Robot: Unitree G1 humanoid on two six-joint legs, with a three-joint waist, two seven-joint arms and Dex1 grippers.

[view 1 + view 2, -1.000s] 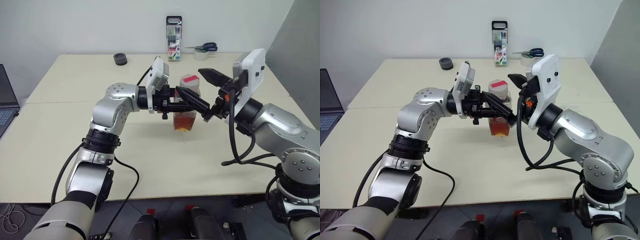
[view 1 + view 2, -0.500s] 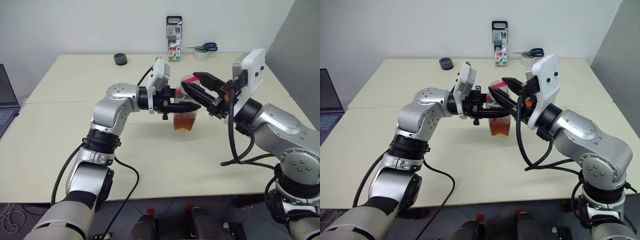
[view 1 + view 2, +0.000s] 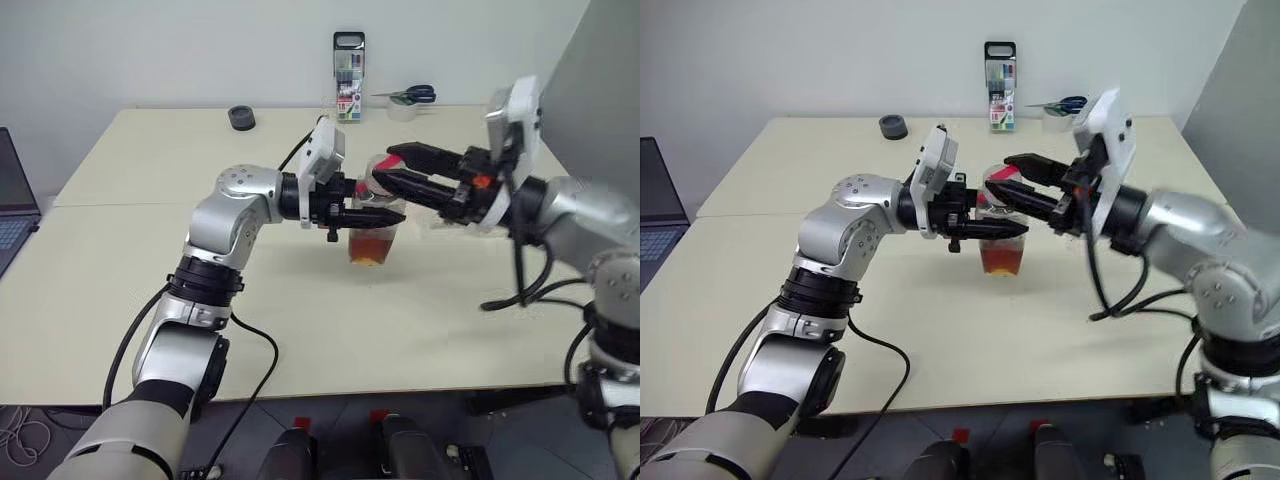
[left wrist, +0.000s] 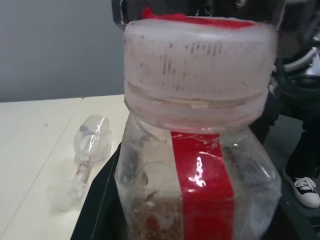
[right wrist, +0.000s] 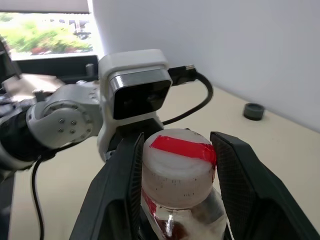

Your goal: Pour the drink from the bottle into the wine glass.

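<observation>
The bottle [image 3: 372, 232] is held above the table's middle, upright, with the amber drink [image 3: 371, 246] in its lower part. My left gripper [image 3: 383, 212] reaches in from the left and is shut on the bottle's body, just under the cap. The cap [image 5: 177, 165] is whitish with red tape across its top. My right gripper [image 5: 176, 172] comes in from the right and is shut on the cap, one finger [image 5: 127, 175] pressed on each side. The wine glass [image 4: 86, 159] lies on its side on the table beyond the bottle.
At the table's far edge stand a marker pack [image 3: 348, 76], a tape roll with scissors [image 3: 406, 98] on it, and a small black ring [image 3: 240, 117]. A laptop [image 3: 12, 205] sits at the left edge.
My right gripper went from wide open beside the bottle to shut on its cap. The right arm swung outward to the right. The left gripper and bottle stayed put.
</observation>
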